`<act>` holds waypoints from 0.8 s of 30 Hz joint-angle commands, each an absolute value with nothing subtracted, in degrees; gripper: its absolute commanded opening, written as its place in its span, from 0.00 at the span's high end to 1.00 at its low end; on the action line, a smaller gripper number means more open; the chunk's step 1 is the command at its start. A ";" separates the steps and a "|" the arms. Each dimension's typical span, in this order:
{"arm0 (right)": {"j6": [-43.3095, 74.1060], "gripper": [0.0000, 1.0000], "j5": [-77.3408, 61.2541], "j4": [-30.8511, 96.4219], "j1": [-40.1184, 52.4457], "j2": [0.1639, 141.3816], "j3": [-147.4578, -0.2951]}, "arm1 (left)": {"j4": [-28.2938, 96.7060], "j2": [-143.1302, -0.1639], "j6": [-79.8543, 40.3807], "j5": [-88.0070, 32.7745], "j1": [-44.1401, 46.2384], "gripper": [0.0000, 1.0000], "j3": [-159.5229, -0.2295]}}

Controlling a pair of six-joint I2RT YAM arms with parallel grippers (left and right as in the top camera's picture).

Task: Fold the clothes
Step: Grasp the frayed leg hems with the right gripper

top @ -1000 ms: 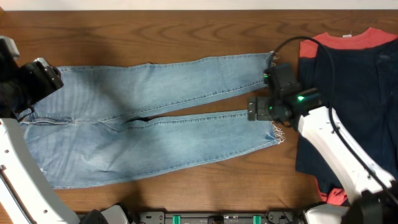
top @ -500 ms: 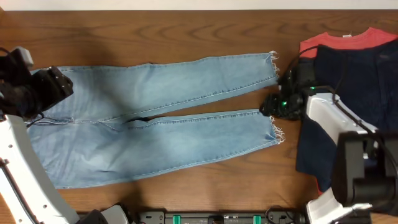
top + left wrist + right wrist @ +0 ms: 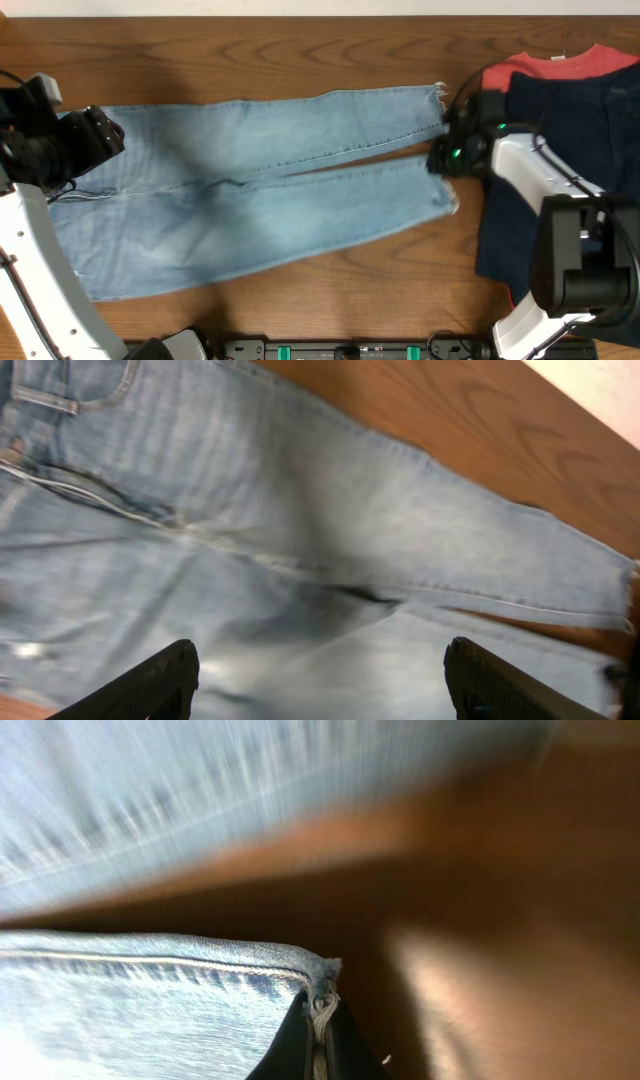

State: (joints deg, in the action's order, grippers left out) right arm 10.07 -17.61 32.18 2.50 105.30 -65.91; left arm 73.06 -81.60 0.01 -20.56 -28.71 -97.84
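Right claw [image 3: 441,158] clamped on jeans [image 3: 250,205] at hem edge; left claw [image 3: 100,138] apart above waist end; counter [image 3: 300,50] exposed beyond far leg.

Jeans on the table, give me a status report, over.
Left pincer open over the waist end. Right pincer shut on a jeans hem corner. Navy and red garment beside the hems.

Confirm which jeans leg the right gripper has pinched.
The near leg, the one toward the robot bases: the right gripper is shut on its hem's inner corner. The far leg lies free.
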 commanded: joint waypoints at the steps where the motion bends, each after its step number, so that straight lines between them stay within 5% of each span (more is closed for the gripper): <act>1: 9.39 0.99 -12.25 32.29 -0.75 102.30 -71.26 | 73.06 -82.37 0.23 -14.28 -28.58 0.20 -97.54; 4: 10.24 0.95 -12.25 33.47 -1.67 102.30 -72.86 | 73.06 -83.29 0.16 -10.37 -28.58 0.19 -97.54; 6: 10.22 0.60 -12.25 34.50 -1.56 102.30 -72.88 | 73.10 -84.25 -0.03 -9.67 -28.58 0.19 -97.45; 7: 10.20 0.54 -12.21 35.46 -1.48 102.30 -72.88 | 73.25 -84.99 -0.58 -8.58 -28.58 0.19 -97.34; 12: 10.22 0.51 -11.84 40.12 -1.61 101.86 -72.88 | 76.36 -89.36 -11.22 3.95 -31.20 0.19 -97.17; 24: 8.45 0.52 -18.22 47.48 -1.41 100.99 -72.51 | 74.37 -92.23 -19.53 1.50 -51.03 0.22 -85.43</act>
